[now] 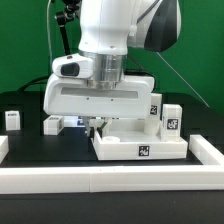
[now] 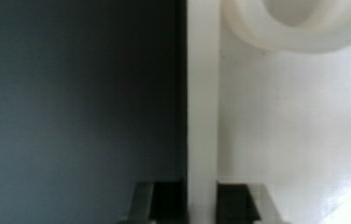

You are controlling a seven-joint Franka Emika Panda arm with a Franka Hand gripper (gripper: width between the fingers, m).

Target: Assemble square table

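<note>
The slab (image 1: 125, 143) lies on the surface (image 1: 30, 142) at lower centre of the exterior view. The claw (image 2: 198, 203) pinches its rim, probably to drag it.

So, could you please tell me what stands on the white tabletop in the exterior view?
Two white tagged legs stand on the tabletop, toward the exterior view's right. The robot's hand hides whatever lies behind the rest of it.

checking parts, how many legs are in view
4 legs: two at the exterior view's left, two at its right on the slab. The arm may hide more.
</note>
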